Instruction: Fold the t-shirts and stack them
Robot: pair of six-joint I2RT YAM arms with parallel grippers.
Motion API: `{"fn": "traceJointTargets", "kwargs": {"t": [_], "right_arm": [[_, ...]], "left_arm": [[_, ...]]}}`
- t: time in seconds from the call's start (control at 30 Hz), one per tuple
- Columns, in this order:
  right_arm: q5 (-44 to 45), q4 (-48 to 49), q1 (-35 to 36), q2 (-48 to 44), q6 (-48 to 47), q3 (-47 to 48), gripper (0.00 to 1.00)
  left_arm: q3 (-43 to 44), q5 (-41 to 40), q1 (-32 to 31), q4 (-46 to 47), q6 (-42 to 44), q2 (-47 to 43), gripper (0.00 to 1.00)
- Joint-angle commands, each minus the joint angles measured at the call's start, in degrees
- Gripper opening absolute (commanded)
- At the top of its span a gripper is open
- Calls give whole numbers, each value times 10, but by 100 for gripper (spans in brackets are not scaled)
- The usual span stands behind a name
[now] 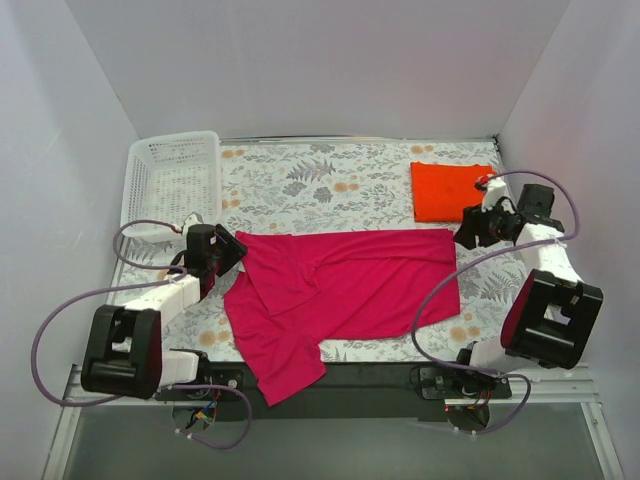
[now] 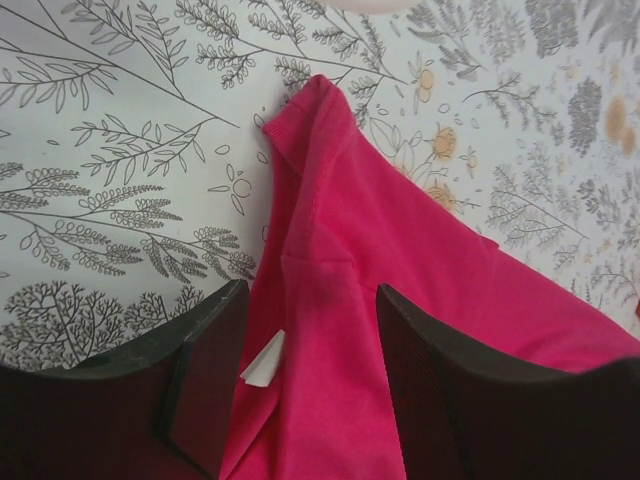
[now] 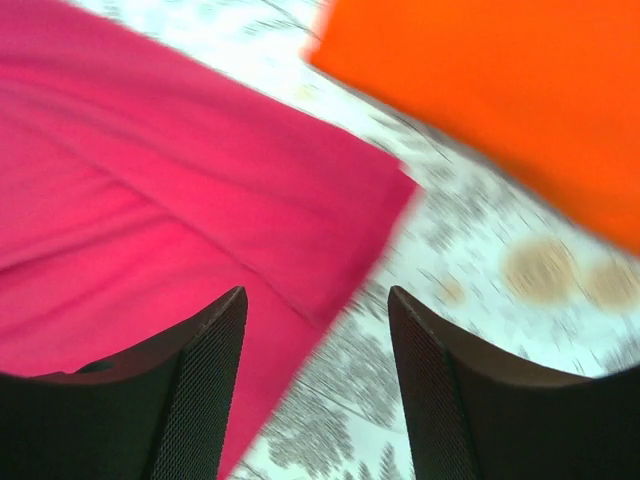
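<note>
The magenta-pink t-shirt (image 1: 350,285) lies across the middle of the table, folded over lengthwise, with one end hanging past the front edge. The orange-red t-shirt (image 1: 450,190) rests folded as a rectangle at the back right. My left gripper (image 1: 235,250) is open over the pink shirt's left end. In the left wrist view the cloth (image 2: 400,270) and its white tag (image 2: 264,360) lie loose between the left gripper's (image 2: 312,290) spread jaws. My right gripper (image 1: 465,235) is open at the shirt's right corner (image 3: 150,200), with the orange shirt (image 3: 500,90) just beyond. The right gripper (image 3: 318,292) holds nothing.
A white perforated basket (image 1: 170,175) stands at the back left corner. The floral tablecloth (image 1: 320,185) covers the table, and white walls close in the left, back and right sides.
</note>
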Motion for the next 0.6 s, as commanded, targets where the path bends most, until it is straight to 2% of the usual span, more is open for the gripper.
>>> {"fn": "traceJointTargets", "kwargs": {"t": [0.0, 0.13, 0.3, 0.57], "right_arm": [[-21, 37, -63, 52, 54, 11, 56], [-32, 48, -78, 130, 91, 46, 59], [-49, 55, -78, 223, 129, 104, 60], [-65, 53, -37, 269, 136, 112, 59]], "left_arm": [[36, 19, 5, 48, 3, 33, 50], [50, 17, 9, 55, 7, 54, 50], [41, 0, 11, 48, 17, 33, 50], [31, -18, 19, 42, 25, 0, 52]]}}
